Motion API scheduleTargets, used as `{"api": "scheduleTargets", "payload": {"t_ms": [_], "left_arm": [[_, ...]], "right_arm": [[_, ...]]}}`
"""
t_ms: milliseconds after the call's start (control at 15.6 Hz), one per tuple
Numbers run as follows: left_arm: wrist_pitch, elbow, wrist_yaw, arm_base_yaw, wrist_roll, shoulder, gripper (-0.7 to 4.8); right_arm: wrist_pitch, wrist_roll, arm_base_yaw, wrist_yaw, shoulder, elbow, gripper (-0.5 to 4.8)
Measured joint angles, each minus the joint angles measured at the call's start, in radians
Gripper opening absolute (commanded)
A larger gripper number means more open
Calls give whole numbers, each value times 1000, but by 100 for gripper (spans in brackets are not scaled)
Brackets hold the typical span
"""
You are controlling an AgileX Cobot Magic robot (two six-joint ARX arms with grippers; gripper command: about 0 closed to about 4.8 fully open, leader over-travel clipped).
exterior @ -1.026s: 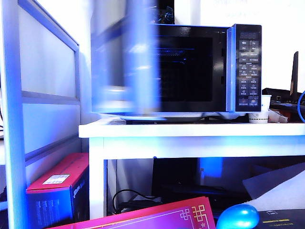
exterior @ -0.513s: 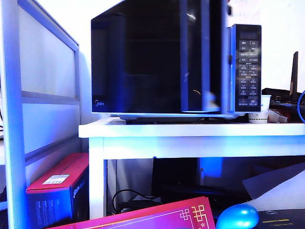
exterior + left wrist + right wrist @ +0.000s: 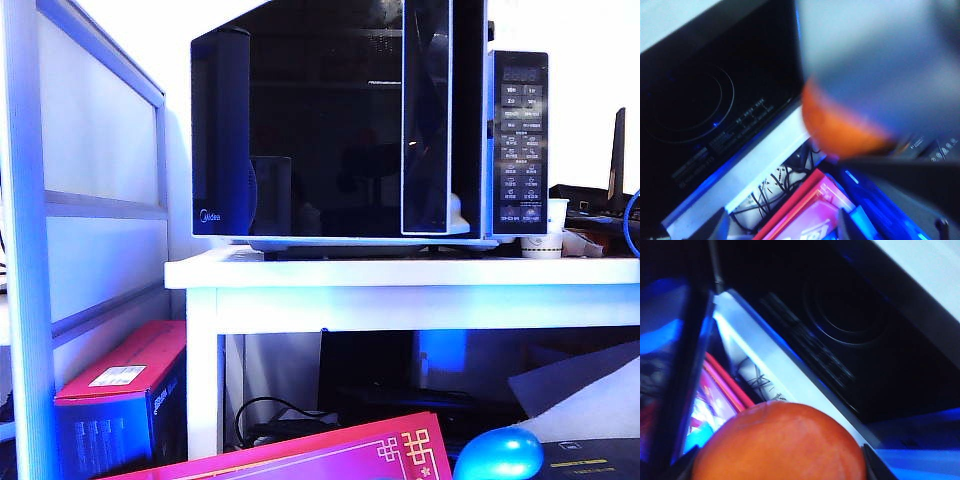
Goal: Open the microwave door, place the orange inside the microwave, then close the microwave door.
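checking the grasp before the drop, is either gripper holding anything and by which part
The right gripper holds the orange, its fingers on opposite sides. The left gripper holds nothing.

A black cooktop lies before both wrist cameras, with a printed ring on its top. The way into the microwave goes over the white table edge just under the sill. The microwave door stands on the exterior camera's side and hides that passage. The right gripper, clamped around the orange, is near the cooktop beside the empty, spread left gripper.
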Motion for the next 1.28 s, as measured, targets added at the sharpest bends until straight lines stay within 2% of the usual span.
{"api": "scheduleTargets", "payload": {"t_ms": [128, 321, 513, 577, 770, 1026, 1091, 1283], "left_arm": [[-28, 0, -10, 0, 0, -13, 291], [-58, 0, -37, 1, 0, -34, 291], [-117, 0, -37, 1, 3, -69, 291], [-132, 0, -37, 1, 4, -78, 291], [-114, 0, -93, 1, 5, -138, 291], [-71, 2, -172, 1, 7, -217, 291], [-68, 2, -174, 1, 7, -229, 291], [-70, 2, -175, 1, 7, -234, 291]], "right_arm": [[5, 0, 0, -54, -1, 0, 314], [95, 79, -10, 71, -2, 2, 314], [75, 84, -10, 119, -1, 2, 314], [57, 83, -10, 100, -1, 2, 314], [-21, 71, 3, -88, -1, 2, 314], [-60, 56, 68, -175, -2, 4, 314], [-55, 48, 78, -159, -2, 4, 314], [3, 66, 69, 138, -3, 3, 314]]}}
